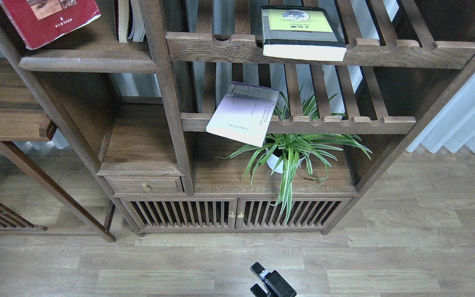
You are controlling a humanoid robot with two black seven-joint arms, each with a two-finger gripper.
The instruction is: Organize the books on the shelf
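Note:
The red paperback (48,20) is at the top left, tilted over the solid dark-brown shelf (89,62), its upper part cut off by the frame edge. I cannot tell whether it rests there or is held. My left gripper is out of view. The thick yellow-green-and-grey book (299,29) lies flat on the upper slatted rack. The thin pale lavender paperback (243,113) lies askew on the middle slatted rack, overhanging its front rail. My right gripper (270,282) is low over the floor at the bottom centre, far from the books, dark and small.
Two upright books (129,20) stand at the right end of the shelf against the post. A potted spider plant (291,152) stands below the middle rack. A small drawer (144,185) and slatted cabinet doors (235,214) are beneath. A side table (6,103) stands at left.

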